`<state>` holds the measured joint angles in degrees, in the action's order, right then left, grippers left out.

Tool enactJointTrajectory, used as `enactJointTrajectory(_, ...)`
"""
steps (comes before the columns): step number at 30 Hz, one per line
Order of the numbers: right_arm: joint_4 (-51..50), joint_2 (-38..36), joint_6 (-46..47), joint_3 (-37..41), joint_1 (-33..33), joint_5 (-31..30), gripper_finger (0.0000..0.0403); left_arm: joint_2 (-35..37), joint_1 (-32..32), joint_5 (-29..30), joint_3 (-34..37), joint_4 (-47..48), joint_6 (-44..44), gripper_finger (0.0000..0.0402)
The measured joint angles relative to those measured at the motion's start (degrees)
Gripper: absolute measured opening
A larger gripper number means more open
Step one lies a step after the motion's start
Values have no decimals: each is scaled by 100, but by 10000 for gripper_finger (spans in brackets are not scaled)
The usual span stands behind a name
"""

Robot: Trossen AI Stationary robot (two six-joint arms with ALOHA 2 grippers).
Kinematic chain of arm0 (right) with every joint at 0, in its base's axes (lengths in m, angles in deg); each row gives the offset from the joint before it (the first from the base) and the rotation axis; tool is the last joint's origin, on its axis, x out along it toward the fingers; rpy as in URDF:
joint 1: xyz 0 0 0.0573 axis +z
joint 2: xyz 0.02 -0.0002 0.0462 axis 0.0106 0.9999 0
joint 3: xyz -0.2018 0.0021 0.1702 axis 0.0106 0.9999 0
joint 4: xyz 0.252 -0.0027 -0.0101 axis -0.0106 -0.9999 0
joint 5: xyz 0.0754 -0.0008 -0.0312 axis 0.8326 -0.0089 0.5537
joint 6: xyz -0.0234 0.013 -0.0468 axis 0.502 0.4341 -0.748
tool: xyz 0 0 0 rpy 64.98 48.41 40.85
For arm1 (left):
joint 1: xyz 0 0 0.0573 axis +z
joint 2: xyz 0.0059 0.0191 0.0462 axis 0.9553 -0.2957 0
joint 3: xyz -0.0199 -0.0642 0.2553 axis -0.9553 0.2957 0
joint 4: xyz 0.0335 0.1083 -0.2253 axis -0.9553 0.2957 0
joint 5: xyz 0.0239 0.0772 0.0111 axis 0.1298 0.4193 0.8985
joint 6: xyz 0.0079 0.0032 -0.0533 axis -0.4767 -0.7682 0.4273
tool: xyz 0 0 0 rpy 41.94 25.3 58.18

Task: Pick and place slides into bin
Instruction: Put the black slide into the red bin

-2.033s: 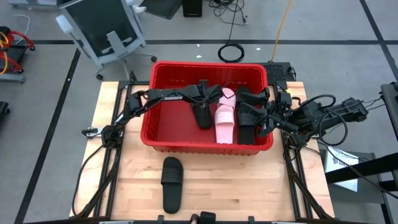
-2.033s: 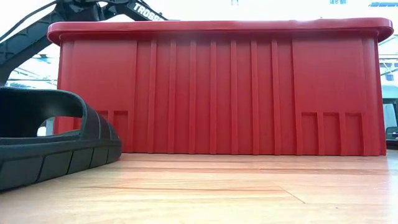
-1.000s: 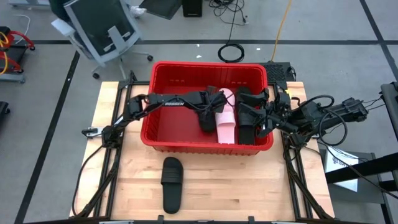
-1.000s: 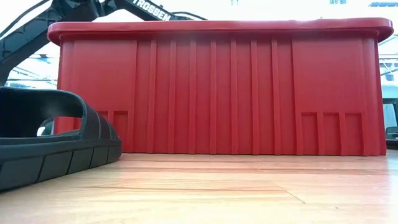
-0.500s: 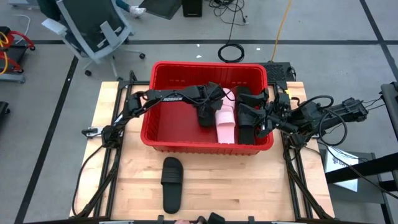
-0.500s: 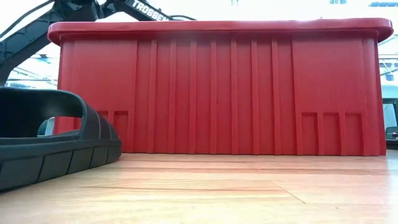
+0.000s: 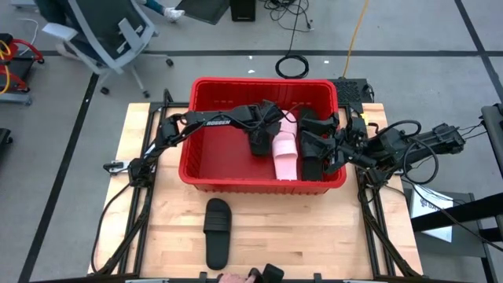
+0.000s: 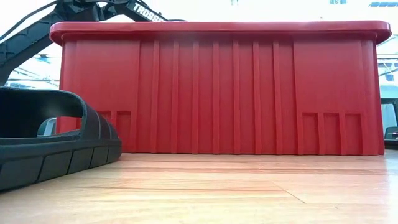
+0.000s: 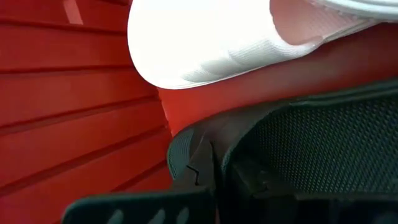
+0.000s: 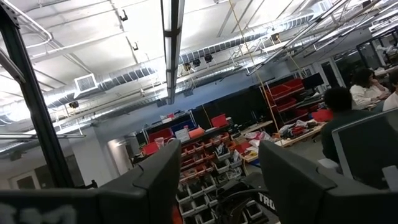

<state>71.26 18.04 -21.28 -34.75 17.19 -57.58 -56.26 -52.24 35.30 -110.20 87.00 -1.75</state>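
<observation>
Glossy red plastic bin (image 8: 217,87) (ribbed walls), matt black rubbery slide (image 8: 50,146), pale wood table (image 7: 314,228)

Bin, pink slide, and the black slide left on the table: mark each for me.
bin (image 7: 187,157): high view, on its left rim.
pink slide (image 7: 284,161): high view, on its sole, inside the bin.
black slide on the table (image 7: 217,217): high view, on its strap.

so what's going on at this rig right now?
The robot is loading slide sandals into the large red plastic bin. The left pincer is down inside the bin, shut on a matte black slide sandal, next to a pale pink-white sandal already in there. The right pincer sits open over the bin's right side by more black sandals. One black sandal is on the wooden table in front of the bin.
</observation>
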Motion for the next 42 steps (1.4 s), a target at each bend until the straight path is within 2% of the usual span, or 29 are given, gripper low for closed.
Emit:
enactJointTrajectory(5,1,0,2,0,0,0,205,1,0,-111,2,19,163,3)
enactJointTrajectory(7,0,0,2,-1,0,0,205,1,0,-188,2,66,253,15)
enactJointTrajectory(12,0,0,-4,0,0,0,205,1,-14,-406,2,280,483,69)
enactJointTrajectory(18,-17,0,-18,0,0,0,205,35,-122,-387,11,328,538,139)
enactJointTrajectory(24,-40,0,-20,0,0,0,205,220,-222,-445,15,304,634,186)
enactJointTrajectory(33,-49,0,-42,0,0,9,205,265,-288,-573,15,681,963,217)
enactJointTrajectory(42,-153,-2,-42,0,0,17,205,302,-458,-531,9,849,1255,219)
